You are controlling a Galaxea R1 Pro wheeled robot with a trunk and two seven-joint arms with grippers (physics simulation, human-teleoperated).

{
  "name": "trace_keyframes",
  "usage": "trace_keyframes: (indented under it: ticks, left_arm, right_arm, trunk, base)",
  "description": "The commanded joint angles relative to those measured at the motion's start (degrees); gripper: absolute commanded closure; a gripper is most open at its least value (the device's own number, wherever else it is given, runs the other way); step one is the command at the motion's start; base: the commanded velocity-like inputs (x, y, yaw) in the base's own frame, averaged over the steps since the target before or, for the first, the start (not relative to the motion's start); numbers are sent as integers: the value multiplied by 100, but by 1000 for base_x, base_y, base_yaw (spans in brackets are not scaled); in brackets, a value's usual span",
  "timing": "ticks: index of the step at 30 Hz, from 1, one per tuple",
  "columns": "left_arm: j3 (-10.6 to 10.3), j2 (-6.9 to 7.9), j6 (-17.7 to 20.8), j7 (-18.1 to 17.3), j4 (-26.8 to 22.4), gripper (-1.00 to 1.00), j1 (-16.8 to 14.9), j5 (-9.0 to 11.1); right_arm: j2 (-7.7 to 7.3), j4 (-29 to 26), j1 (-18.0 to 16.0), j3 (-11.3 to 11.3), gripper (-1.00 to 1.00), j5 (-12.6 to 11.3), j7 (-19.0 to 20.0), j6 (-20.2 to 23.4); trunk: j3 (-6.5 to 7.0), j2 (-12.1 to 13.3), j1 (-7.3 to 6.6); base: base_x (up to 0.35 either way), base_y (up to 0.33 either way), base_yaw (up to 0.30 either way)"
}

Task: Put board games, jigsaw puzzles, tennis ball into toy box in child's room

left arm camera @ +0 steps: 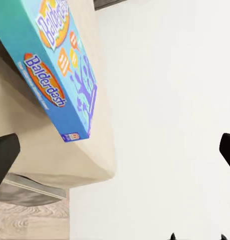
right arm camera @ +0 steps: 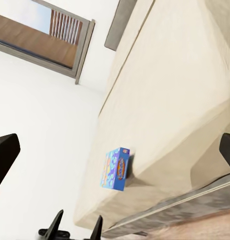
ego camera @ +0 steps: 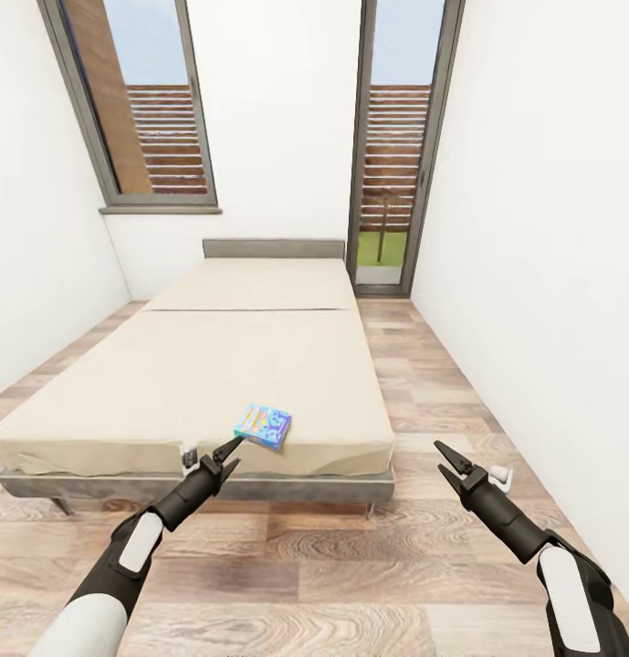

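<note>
the left gripper (ego camera: 227, 449) sits right at the near edge of the bed (ego camera: 214, 365), fingers spread with nothing between them, and the blue board game (ego camera: 263, 426) lies flat on the mattress just beyond its tips, not yet touched. the right gripper (ego camera: 451, 462) hangs over the wood floor (ego camera: 351, 566), fingers parted too, well apart from the box. judging by this, the job is mid-run at best: this game is unpicked, and table and toy box are nowhere ahead, so a carry across the room is left.
</note>
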Motion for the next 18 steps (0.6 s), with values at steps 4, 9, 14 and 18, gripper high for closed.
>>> trace_keyframes:
  ticks: [4,9,14,18]
  left_arm:
    - [106,7,-154,-38,4,-100,9,60]
    - [385,11,-221,-70,-3,-100,22,111]
    - [501,-16,-209,-67,-7,-100,29,139]
    - [525,-30,-218,-32,-5,-100,31,146]
  right_arm:
    - [5,-1,-6,-16,-100,-11,12,33]
    - [10,-1,-6,-17,-100,3,6,24]
    - [13,-1,-6,-5,-100,31,-14,15]
    - [14,-1,-6,-1,-100,36,-8,13]
  trunk:
    - [-59,-124,65]
    - [-59,-124,65]
    - [-59,-124,65]
    - [-59,-124,65]
  base:
    - [0,0,0]
    - [0,0,0]
    - [0,0,0]
    - [0,0,0]
